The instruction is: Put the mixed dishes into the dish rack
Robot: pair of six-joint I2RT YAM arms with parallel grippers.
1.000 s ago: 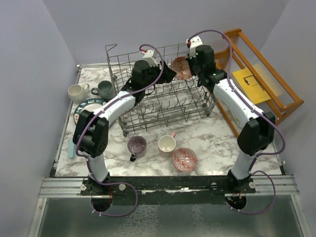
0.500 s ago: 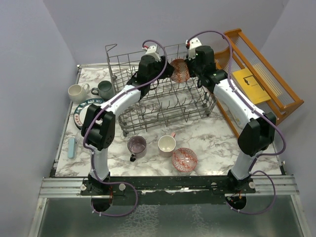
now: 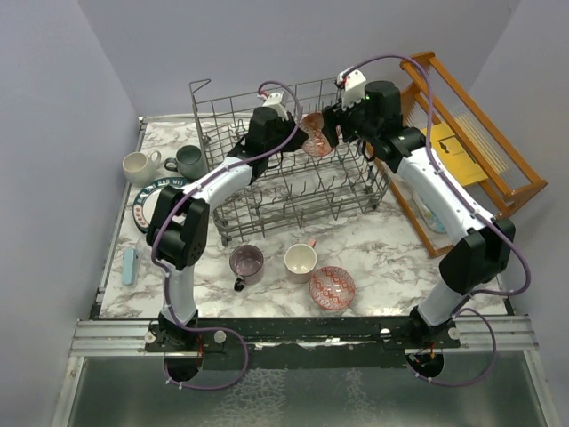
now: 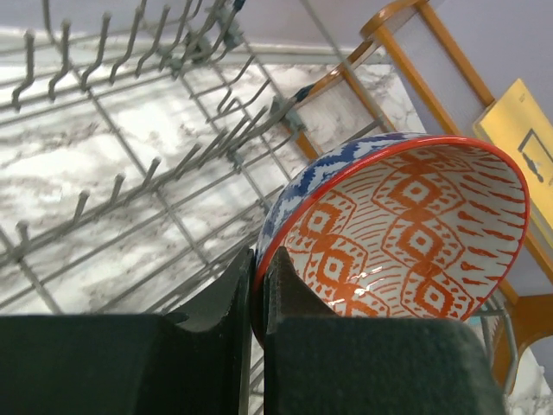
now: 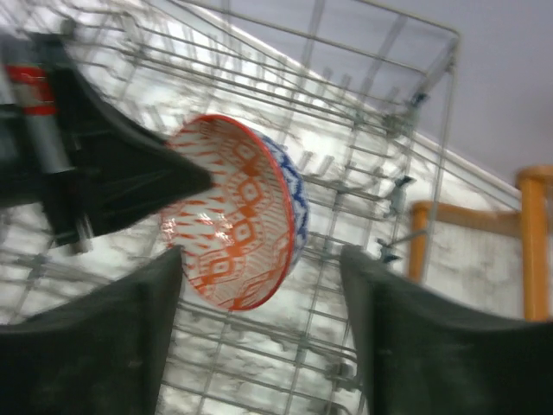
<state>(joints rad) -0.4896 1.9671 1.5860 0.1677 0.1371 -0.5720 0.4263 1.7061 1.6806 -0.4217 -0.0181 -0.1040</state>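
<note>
A red-and-white patterned bowl (image 3: 314,133) (image 5: 238,212) hangs on edge over the back right of the grey wire dish rack (image 3: 293,191). My left gripper (image 3: 300,139) (image 4: 259,259) is shut on the bowl's rim (image 4: 406,225), one finger inside and one outside. My right gripper (image 3: 331,130) (image 5: 261,252) stands open just right of the bowl, its fingers wide apart and off it. On the table in front of the rack are a second patterned bowl (image 3: 332,286), a purple mug (image 3: 246,263) and a cream mug (image 3: 300,261). Left of the rack are a white mug (image 3: 138,165), a grey-green mug (image 3: 189,161) and the plate (image 3: 149,197).
An orange-brown wooden slatted rack (image 3: 498,169) with a yellow card (image 3: 449,147) stands right of the dish rack, close to my right arm. A light-blue object (image 3: 130,265) lies at the table's left edge. Upright tines (image 4: 130,173) fill the rack below the bowl.
The left gripper has closed on the bowl's rim. The right gripper, shut on the bowl before, has opened and let go.
</note>
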